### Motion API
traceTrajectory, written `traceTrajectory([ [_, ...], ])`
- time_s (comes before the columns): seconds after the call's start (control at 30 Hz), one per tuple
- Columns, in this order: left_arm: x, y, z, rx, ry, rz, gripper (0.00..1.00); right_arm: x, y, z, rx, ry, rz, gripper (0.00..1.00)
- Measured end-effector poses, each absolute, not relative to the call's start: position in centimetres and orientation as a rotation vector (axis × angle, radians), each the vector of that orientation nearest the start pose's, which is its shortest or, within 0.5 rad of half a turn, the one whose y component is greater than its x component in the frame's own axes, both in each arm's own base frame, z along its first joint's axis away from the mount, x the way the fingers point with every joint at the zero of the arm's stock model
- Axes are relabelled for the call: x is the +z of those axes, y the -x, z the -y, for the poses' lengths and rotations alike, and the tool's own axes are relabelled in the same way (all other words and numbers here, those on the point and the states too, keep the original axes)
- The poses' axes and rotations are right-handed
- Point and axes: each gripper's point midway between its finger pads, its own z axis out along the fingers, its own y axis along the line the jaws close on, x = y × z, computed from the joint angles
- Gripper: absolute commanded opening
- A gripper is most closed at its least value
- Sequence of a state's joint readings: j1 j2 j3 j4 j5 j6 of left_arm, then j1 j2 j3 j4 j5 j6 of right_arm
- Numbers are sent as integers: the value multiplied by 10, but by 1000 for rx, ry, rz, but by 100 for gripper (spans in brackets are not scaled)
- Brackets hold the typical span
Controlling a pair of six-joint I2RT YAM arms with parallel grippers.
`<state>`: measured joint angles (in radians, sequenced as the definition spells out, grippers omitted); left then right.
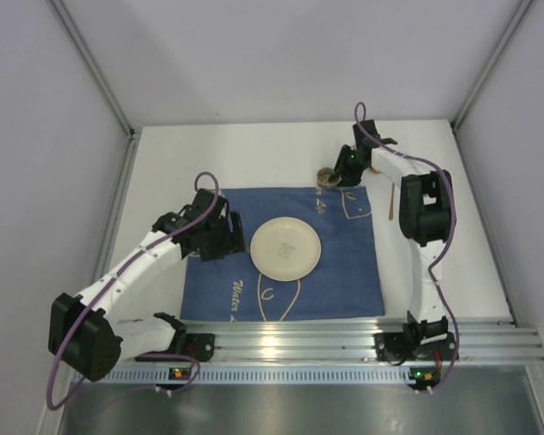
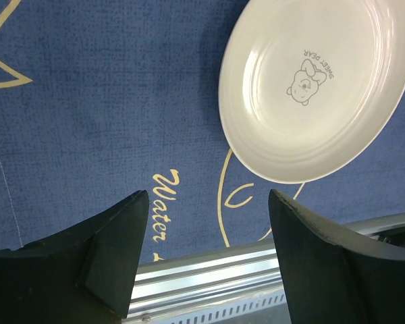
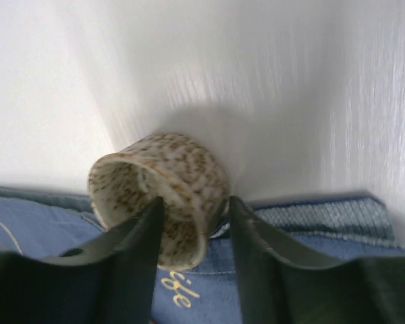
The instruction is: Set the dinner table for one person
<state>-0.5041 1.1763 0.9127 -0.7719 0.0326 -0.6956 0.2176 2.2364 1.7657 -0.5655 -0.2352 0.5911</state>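
The white dinner table [image 1: 208, 159] carries a blue cloth [image 1: 227, 281] with cream outlines. A white plate [image 1: 286, 246] with a small bear print lies in the middle of the cloth. It also shows in the left wrist view [image 2: 317, 88]. My left gripper [image 1: 234, 237] is open and empty above the cloth just left of the plate [image 2: 208, 197]. A brown-speckled cup [image 1: 326, 177] sits tilted at the cloth's far edge. My right gripper [image 1: 342, 172] is closing on the cup's wall [image 3: 182, 169], one finger in its mouth and one outside [image 3: 196, 202].
A thin brown stick [image 1: 392, 201] lies on the table right of the cloth, beside the right arm. The ribbed aluminium rail [image 1: 344, 340] runs along the near edge and shows in the left wrist view [image 2: 209, 270]. Grey walls enclose three sides.
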Motion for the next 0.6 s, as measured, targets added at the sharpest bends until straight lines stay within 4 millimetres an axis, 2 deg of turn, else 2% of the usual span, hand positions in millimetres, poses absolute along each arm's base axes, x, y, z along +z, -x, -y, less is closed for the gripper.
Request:
traceTrajectory([
  [0.03,121,-221,159,-448,238,-2673,77,38,-498,-174,575,-424,-2650,29],
  [0.1,121,-222,159,-444,226,-2676,77,34,-506,-175,577,-447,-2644,18],
  [0.13,121,-222,159,-442,220,-2677,77,33,-509,-176,582,-454,-2641,8],
  [0.2,122,-222,159,-438,210,-2680,77,34,-515,-178,590,-467,-2630,1],
  [0.43,123,-226,161,-429,181,-2690,76,38,-533,-179,594,-494,-2594,0],
  [0.6,123,-229,162,-423,174,-2695,76,60,-542,-172,590,-488,-2545,0],
])
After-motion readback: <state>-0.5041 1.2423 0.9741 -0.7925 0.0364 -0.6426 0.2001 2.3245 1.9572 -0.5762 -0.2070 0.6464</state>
